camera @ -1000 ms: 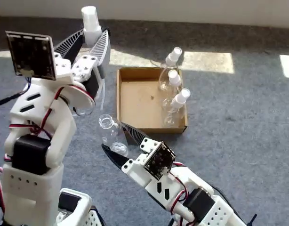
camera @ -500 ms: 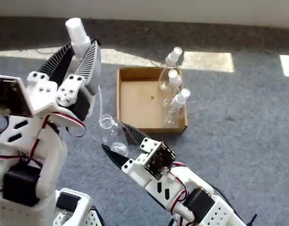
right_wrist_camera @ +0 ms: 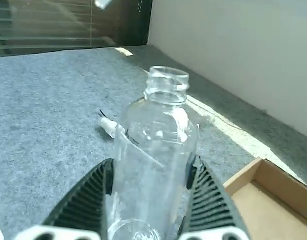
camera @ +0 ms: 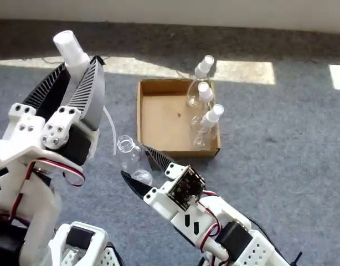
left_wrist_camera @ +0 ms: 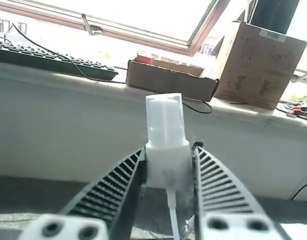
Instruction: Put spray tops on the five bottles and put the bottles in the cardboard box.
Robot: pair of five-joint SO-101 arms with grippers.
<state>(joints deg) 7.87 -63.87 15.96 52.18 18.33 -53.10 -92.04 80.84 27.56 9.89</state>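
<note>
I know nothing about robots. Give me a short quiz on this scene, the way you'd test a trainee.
1. What do the left arm's jaws hold?
A. a spray top with its tube hanging down
B. a capped bottle
C. nothing
2. How many capped bottles are in the cardboard box?
3. True or false: the clear bottle in the right arm's jaws already has a top on its neck.

Key: 1 A; 2 three; 3 false, its neck is open.
</note>
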